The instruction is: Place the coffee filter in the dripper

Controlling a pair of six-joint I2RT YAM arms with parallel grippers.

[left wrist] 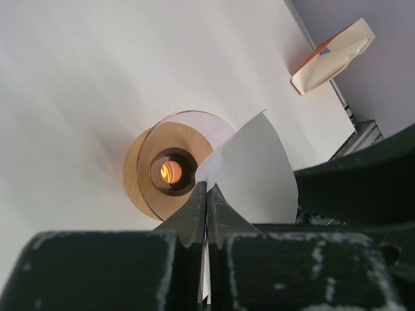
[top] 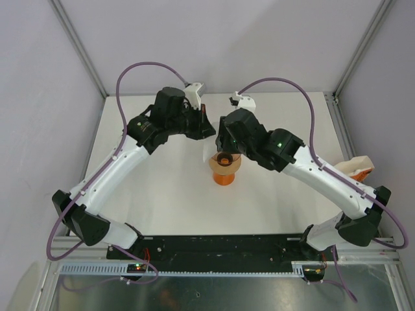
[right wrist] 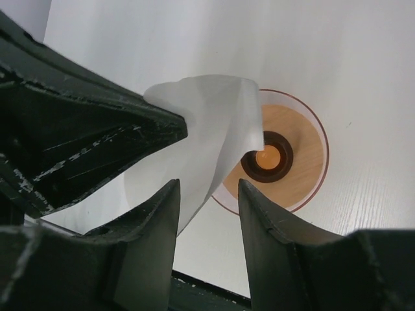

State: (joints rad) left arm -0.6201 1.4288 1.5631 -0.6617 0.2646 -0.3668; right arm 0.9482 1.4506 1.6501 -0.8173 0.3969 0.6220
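Observation:
The coffee filter point(left wrist: 256, 168), a thin white paper wedge, hangs in the air, pinched at one edge by my shut left gripper point(left wrist: 206, 188). Its free part curls over the rim of the dripper point(left wrist: 152, 172), a translucent orange funnel standing upright on the white table. In the right wrist view the filter point(right wrist: 207, 123) droops in front of the dripper point(right wrist: 292, 162). My right gripper point(right wrist: 207, 191) is open, with the filter's lower edge just beyond its left finger and nothing gripped. From above, both grippers point(top: 211, 133) point(top: 224, 148) meet over the dripper point(top: 226, 172) and partly hide the filter.
A white-and-orange packet point(left wrist: 332, 55) lies at the table's right edge point(top: 356, 168). The left gripper's dark body point(right wrist: 97, 136) crowds the left side of the right wrist view. A black rail point(top: 220, 246) runs along the near edge.

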